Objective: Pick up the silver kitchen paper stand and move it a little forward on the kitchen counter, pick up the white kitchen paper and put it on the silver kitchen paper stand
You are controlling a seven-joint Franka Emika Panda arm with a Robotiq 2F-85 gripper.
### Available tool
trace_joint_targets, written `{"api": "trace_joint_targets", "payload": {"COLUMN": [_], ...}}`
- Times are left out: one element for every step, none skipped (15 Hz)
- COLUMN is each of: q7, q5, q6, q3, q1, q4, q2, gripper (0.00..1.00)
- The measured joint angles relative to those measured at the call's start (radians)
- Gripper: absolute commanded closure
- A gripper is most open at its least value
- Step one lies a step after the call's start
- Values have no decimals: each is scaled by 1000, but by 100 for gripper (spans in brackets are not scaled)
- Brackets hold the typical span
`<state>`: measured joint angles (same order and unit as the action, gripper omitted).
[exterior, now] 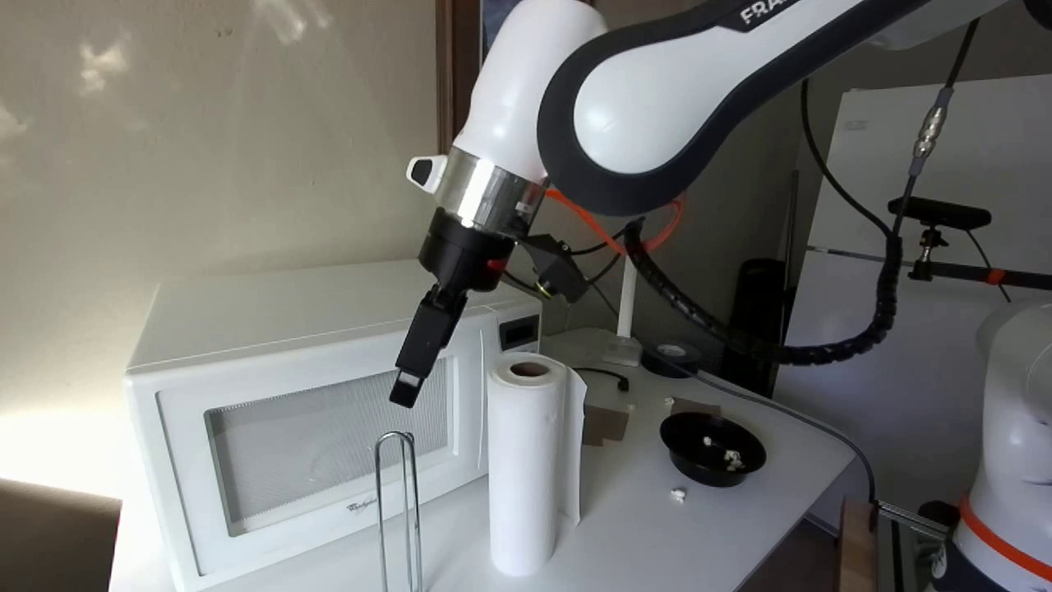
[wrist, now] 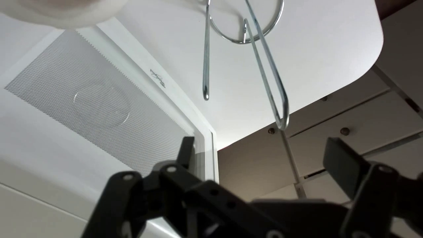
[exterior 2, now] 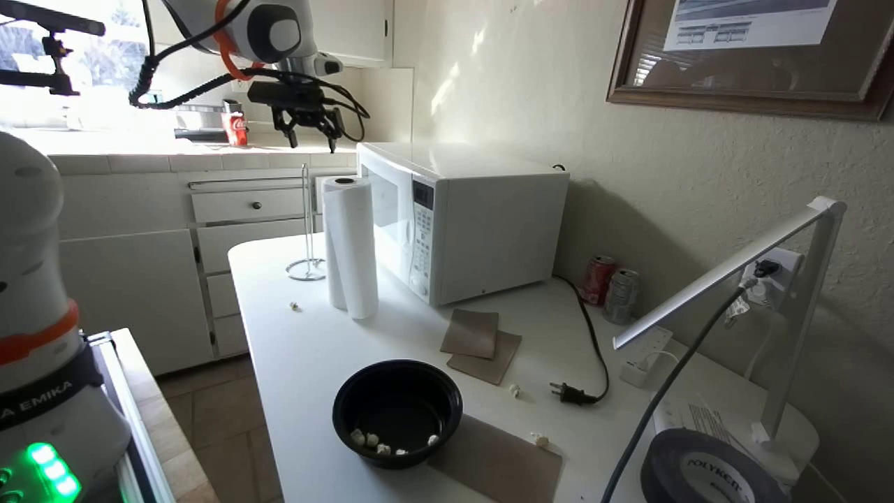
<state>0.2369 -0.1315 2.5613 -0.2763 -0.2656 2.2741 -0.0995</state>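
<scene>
While your empty gripper [exterior 2: 313, 145] hangs spread, the paper roll [exterior: 524, 473] awaits mounting, any shift of the stand [exterior 2: 306, 221] unclear.

Near one microwave [exterior 2: 503, 230] are one stand [exterior 2: 306, 230], one roll [exterior 2: 354, 248], two sheets [exterior 2: 471, 332], two cans [exterior 2: 598, 279]; farther off, one bowl [exterior 2: 399, 391], one lamp [exterior 2: 719, 275], another sheet [exterior 2: 503, 461], another can [exterior 2: 238, 130].
</scene>
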Motion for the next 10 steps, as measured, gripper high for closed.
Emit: {"api": "trace_joint_targets", "payload": {"q7": [-1, -1, -1, -1, -1, -1, -1, 0, 4, 9], "q5": [5, 6, 6, 6, 6, 4, 3, 1, 0, -1], "q6": [-37, -81, -127, -174, -216, -259, -299, -333, -364, -389], "q3": [5, 13, 23, 35, 48, 65, 81, 99, 118, 136], "q1": [2, 4, 4, 6, 8, 10, 13, 17, 21, 24], "q4": [-2, -5, -9, -13, -15, -16, -16, -15, -13, -10], "q2": [-25, -52, -81, -109, -136, -162, -185, -205, -221, -234], "gripper": [0, 0, 0, 0, 0, 0, 0, 0, 0, 0]}}
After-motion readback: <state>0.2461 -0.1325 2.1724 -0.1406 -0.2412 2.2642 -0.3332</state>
